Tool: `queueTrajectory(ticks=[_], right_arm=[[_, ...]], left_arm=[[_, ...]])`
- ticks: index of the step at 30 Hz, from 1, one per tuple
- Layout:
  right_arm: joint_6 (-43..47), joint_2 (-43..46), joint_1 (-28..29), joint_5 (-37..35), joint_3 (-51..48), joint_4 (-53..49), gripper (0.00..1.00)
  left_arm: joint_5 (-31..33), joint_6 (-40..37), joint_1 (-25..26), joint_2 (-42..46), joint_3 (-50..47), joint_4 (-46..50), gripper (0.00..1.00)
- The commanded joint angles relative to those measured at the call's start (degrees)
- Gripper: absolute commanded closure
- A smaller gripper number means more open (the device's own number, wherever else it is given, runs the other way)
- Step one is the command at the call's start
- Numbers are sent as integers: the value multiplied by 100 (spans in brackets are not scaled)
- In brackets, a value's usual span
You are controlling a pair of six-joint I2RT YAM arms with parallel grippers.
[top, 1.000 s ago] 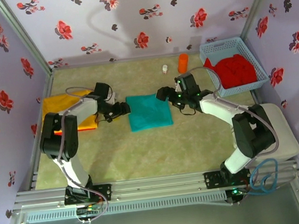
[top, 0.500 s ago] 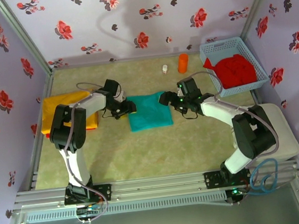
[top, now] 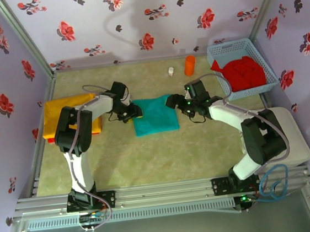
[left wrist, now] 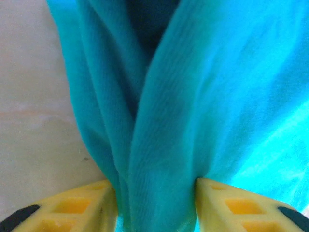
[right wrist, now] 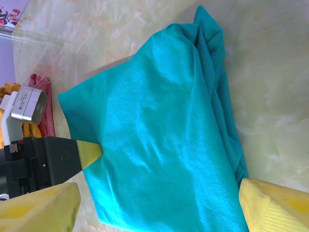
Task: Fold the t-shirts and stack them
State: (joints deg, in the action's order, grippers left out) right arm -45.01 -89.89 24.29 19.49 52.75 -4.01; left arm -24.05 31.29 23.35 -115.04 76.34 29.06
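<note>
Right now my left jaws are closing on the teal t-shirt (left wrist: 164,121); in the left wrist view a bunched fold of its cloth runs down the middle of the frame and lies between my two yellow fingers (left wrist: 72,208) at the bottom edge, touching both; pale desk (left wrist: 34,96) shows at the left.

From above, the teal t-shirt (top: 154,115) lies folded to a rough square in the middle of the frame, on the desk (top: 148,161); my left arm (top: 95,104) reaches in from the left to its left edge near the upper corner; my right arm (top: 221,109) reaches in from the right to its upper right corner.

My right jaws are released and spread wide; in the right wrist view their yellow fingers (right wrist: 38,210) sit at the lower left and lower right corners with the teal t-shirt (right wrist: 159,145) lying between them; whether they touch the cloth I cannot tell; the dark body of my left jaws, one yellow tip showing, comes in from the left edge against the shirt's border.

In the top view the yellow-orange t-shirt (top: 60,112) lies folded at the left, apart from the teal one; the red t-shirts (top: 240,72) are heaped in the basket (top: 230,43) at the upper right; the orange cylinder (top: 189,65) stands near the upper middle.
</note>
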Motion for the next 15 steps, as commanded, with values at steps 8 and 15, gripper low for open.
queueTrajectory(ticks=[8,15], right_arm=[[-8,209,-106,-69,-80,-91,14],[-9,222,-144,-76,-149,-96,15]], left_arm=[[-196,200,134,-458,202,91,88],[347,57,222,-276,318,373,99]])
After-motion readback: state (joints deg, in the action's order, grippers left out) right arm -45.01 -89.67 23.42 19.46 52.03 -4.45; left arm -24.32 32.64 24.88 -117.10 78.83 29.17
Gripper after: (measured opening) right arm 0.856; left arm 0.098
